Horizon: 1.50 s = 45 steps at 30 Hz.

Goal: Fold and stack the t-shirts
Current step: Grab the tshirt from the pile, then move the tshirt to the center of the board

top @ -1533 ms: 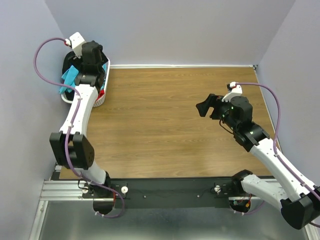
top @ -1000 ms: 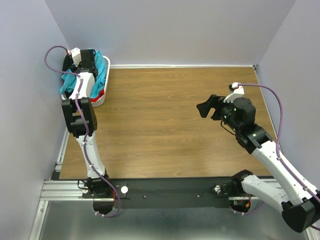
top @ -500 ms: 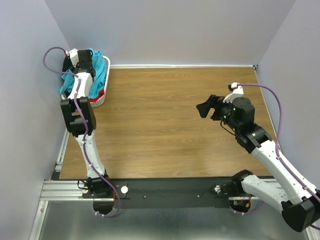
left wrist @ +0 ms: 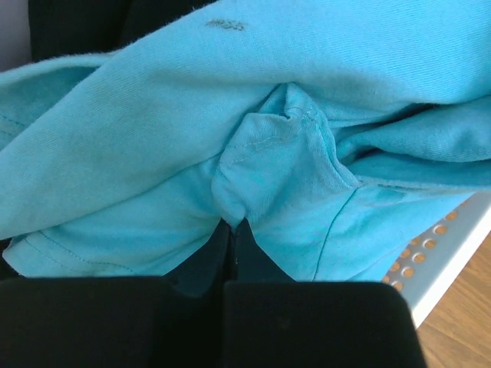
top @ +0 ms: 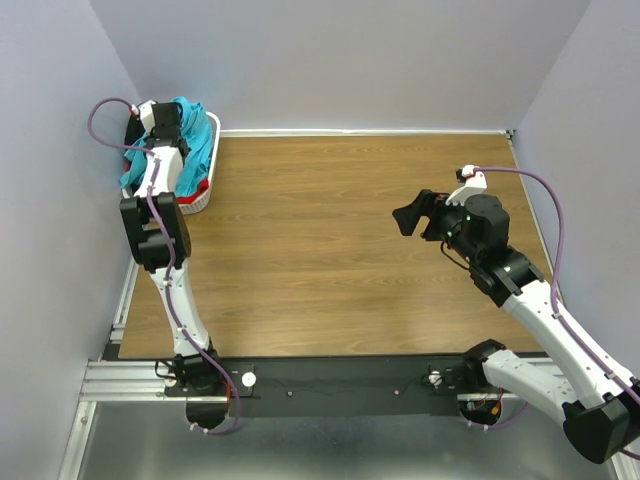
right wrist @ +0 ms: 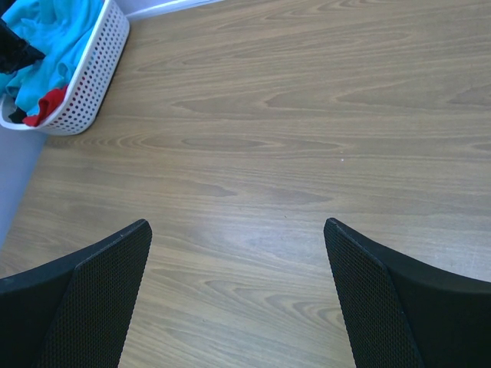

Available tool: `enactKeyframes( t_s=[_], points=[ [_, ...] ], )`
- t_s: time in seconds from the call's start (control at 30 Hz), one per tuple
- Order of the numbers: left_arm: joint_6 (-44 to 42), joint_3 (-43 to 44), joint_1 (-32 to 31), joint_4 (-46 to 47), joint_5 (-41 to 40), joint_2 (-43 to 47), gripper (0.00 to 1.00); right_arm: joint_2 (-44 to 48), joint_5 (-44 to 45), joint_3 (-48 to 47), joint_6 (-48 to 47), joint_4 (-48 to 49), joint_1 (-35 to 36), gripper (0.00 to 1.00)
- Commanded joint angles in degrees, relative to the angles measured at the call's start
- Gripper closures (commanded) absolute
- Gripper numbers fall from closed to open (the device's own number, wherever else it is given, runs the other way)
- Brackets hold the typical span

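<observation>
Left arm reaches up into the basket (top: 203,196) at upper left, left gripper (left wrist: 230,257) clenched on the crumpled turquoise t-shirt (left wrist: 276,161). Right gripper (right wrist: 238,253) hangs spread wide above the table (right wrist: 307,115), centre right.

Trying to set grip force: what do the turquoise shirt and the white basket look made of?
Turquoise shirt: soft, matte knit cloth, probably cotton; it creases and shows stitched seams. Basket: white hard plastic, most likely, smooth, with even rows of round holes.
</observation>
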<state>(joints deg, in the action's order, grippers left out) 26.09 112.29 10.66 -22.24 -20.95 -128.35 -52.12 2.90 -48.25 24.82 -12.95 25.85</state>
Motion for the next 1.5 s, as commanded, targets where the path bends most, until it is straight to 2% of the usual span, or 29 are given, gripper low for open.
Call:
enactKeyframes(
  t_s=[0.0, 0.4, 0.67, 0.93, 1.07, 1.2, 1.23, 1.27, 1.3, 1.37, 1.47],
  points=[
    [-0.2, 1.9, 0.4, 1.5, 4.5, 5.1, 1.00, -0.3, -0.6, 0.4, -0.9, -0.5, -0.2, 0.00],
    [-2.3, 0.9, 0.1, 2.3, 10.7, 18.6, 1.00, -0.7, -1.2, -0.3, -0.7, -0.5, -0.3, 0.00],
    [-5.0, 0.6, -5.3, 2.6, 11.0, 29.7, 1.00, -1.5, -1.8, -1.8, -0.9, -0.5, -0.2, 0.00],
    [-5.5, -1.0, -18.6, 2.6, 8.7, 39.3, 1.00, -1.0, -1.7, -4.1, -1.6, -0.6, -0.3, 0.00],
    [-3.2, -7.3, -29.6, 4.0, 6.3, 42.9, 1.00, 0.0, -1.2, -4.5, -1.5, -0.8, -0.2, 0.00],
    [-0.3, -13.7, -38.8, 6.1, 5.0, 41.5, 1.00, 0.5, -1.2, -3.9, -0.6, -1.0, -0.2, 0.00],
    [0.7, -16.0, -39.9, 7.2, 6.3, 40.6, 0.93, 0.6, -1.1, -3.6, -0.4, -1.0, -0.2, 0.00],
    [1.6, -17.0, -40.9, 7.6, 7.5, 38.3, 0.80, 0.2, -1.4, -3.2, -0.2, -1.0, -0.2, 0.00],
    [3.5, -17.8, -41.4, 7.8, 11.1, 37.0, 0.61, -0.2, -1.7, -3.0, -0.2, -1.1, -0.2, 0.00],
    [4.6, -19.8, -41.4, 8.1, 13.5, 34.9, 0.44, -1.1, -2.5, -2.6, -0.5, -1.3, -0.2, 0.00],
    [6.5, -23.8, -41.3, 7.6, 12.1, 33.8, 0.39, -3.1, -6.5, -0.7, 0.2, -1.2, -0.1, 0.00]
  ],
)
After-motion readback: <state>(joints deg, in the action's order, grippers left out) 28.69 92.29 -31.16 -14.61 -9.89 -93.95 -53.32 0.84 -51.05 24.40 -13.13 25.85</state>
